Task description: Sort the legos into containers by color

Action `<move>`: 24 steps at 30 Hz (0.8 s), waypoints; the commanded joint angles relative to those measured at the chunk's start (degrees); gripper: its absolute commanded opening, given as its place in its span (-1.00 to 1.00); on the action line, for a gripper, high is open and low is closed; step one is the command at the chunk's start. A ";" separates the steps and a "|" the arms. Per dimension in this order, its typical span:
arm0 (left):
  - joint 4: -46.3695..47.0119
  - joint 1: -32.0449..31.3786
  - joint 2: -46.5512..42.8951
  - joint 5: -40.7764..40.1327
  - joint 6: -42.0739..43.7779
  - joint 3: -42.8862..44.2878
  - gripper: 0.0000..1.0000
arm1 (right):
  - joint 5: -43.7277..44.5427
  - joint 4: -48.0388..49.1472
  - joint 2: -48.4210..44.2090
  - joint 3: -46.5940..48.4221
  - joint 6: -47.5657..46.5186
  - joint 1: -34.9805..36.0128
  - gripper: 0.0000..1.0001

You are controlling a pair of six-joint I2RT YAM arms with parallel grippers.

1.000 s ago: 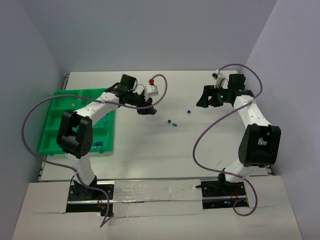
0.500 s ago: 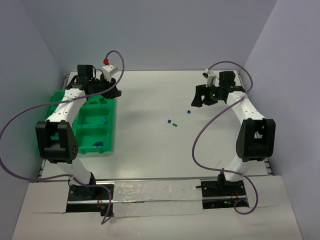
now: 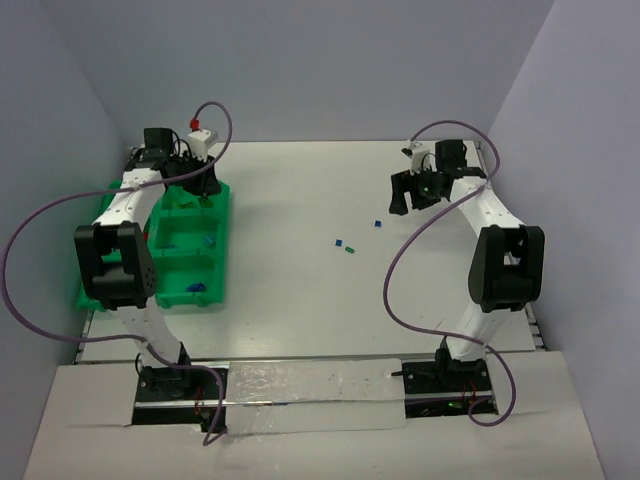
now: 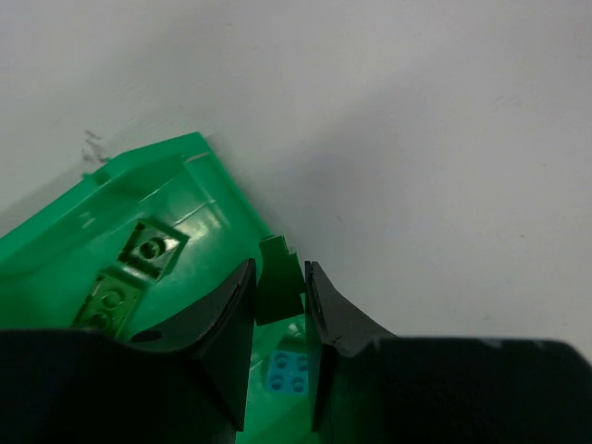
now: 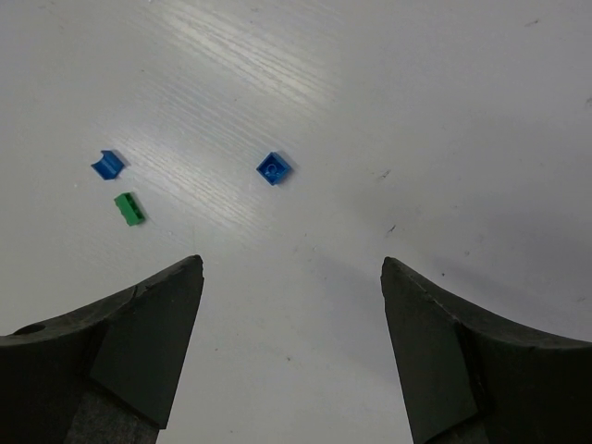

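While the left gripper (image 4: 277, 274) carries a small dark green plastic lego brick (image 4: 279, 289) over the bright green plastic compartment tray (image 4: 211, 178), the right gripper (image 5: 291, 270) hovers above the pieces yet to be sorted.

The step in hand looks like dropping off a green piece. The left jaws stand narrow, pinched on the brick, right at the tray's far corner, where two green plates (image 4: 153, 248) already lie in the corner bin. A pale blue studded brick (image 4: 287, 370) shows below the fingers. The next move probably calls for shifting inward over the green plates, clear of the rim, before letting go. The right jaws stand wide with nothing between them, above the white table (image 5: 444, 111); a blue square brick (image 5: 273, 167), a blue curved piece (image 5: 108, 164) and a light green brick (image 5: 129, 208) lie ahead of them.
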 commanded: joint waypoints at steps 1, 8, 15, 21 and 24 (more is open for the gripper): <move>-2.19 2.58 2.83 -3.36 2.00 5.76 -0.82 | 0.94 -2.12 0.98 3.44 -2.71 0.18 0.69; -2.19 4.02 5.70 -5.21 2.02 7.44 -0.75 | 1.47 -3.65 2.70 5.45 -3.89 0.18 0.69; -2.17 4.25 6.72 -7.52 2.87 6.23 -0.39 | 1.51 -4.32 3.80 6.99 -3.95 0.18 0.69; -1.88 4.34 6.33 -8.20 3.01 6.50 0.04 | 1.47 -4.75 4.18 7.63 -3.74 0.18 0.69; -2.31 4.43 5.90 -6.82 3.53 7.20 0.14 | 1.48 -4.50 3.93 7.12 -3.47 0.18 0.69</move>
